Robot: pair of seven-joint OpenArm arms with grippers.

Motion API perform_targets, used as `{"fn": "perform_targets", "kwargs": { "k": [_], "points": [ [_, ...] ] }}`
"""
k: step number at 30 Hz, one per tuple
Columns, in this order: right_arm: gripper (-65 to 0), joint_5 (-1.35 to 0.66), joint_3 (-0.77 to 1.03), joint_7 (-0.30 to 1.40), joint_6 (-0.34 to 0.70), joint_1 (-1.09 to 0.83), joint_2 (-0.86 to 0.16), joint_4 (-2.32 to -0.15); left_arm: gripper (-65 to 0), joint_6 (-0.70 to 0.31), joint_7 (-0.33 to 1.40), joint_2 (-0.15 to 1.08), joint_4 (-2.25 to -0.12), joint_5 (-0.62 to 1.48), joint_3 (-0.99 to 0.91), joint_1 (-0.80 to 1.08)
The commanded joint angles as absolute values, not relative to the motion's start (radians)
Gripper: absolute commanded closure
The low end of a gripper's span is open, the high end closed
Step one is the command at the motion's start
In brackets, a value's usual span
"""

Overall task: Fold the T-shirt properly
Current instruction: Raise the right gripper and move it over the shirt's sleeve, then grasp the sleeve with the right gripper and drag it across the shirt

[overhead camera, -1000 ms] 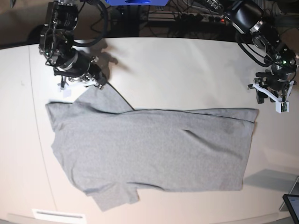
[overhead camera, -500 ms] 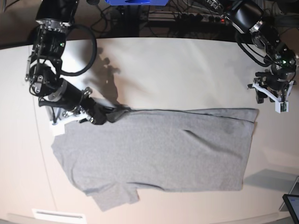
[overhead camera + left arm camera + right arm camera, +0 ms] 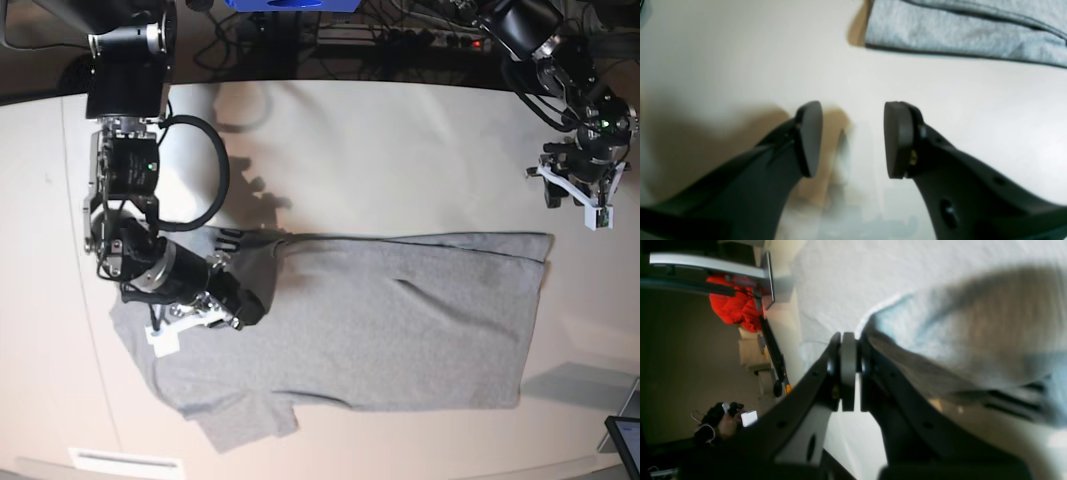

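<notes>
We judge the step in hand to be folding the upper sleeve inward across the body of the T-shirt (image 3: 380, 320), so we should carry the pinched cloth low and straight, lay it flat, and let go only once its edge lies smooth. The right hand (image 3: 240, 305) is pressed together on a fold of grey fabric and sits over the shirt's left part in the base view. The left hand (image 3: 853, 140) is spread and empty above the bare table (image 3: 400, 160), just beside the shirt's hem corner. The shirt lies lengthwise on the table, plain heather-grey side up, one sleeve splayed at the lower left.
</notes>
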State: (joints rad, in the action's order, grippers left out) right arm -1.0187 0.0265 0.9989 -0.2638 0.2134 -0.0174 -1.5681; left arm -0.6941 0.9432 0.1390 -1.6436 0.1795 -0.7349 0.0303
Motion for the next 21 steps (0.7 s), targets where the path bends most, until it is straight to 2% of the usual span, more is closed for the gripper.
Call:
{"fn": "perform_targets", "kwargs": {
  "k": [1, 14, 21],
  "points": [
    [-0.3, -1.035, 0.016, 0.983, -0.260, 0.252, -0.021, -1.561, -28.9, -0.698, 0.921, 0.156, -1.662, 0.185, -0.737, 0.019],
    [-0.3, -1.033, -0.128, 0.831, -0.251, 0.403, -0.028, -1.325, -28.9, -0.698, 0.921, 0.156, -1.664, 0.185, -0.739, 0.061],
    [-0.3, -1.033, -0.179, 0.685, -0.251, 0.420, -0.076, -1.282, -28.9, -0.698, 0.921, 0.160, -1.662, 0.183, -0.739, 0.084]
  ]
}}
